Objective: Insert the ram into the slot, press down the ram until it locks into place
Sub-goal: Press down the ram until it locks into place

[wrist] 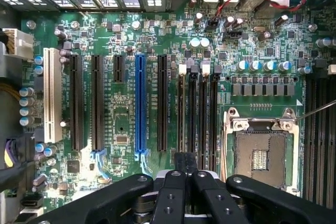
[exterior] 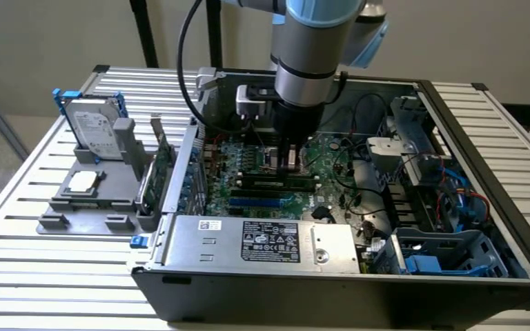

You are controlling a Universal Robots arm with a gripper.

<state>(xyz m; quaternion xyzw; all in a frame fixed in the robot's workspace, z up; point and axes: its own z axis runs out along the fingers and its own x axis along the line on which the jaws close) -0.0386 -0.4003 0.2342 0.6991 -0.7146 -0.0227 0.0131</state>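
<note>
In the exterior view my gripper (exterior: 288,164) reaches down into the open computer case, over the motherboard (exterior: 330,155). Just below its tips a long thin green stick with dark chips, the ram (exterior: 270,181), lies along the black memory sockets. Whether the tips touch it I cannot tell. The wrist view looks straight down on several parallel black memory slots (wrist: 202,111) with small end clips. The gripper (wrist: 185,162) stands shut over their near ends, its black fingertips (wrist: 180,161) pressed together. From above the ram cannot be made out among the sockets.
A blue socket (wrist: 140,106), black and white expansion sockets and the silver processor socket (wrist: 261,153) flank the memory slots. The power supply (exterior: 256,241) fills the case front. A grey fixture (exterior: 85,200) on the exterior view's left holds a hard drive (exterior: 94,127) and a green card (exterior: 161,176).
</note>
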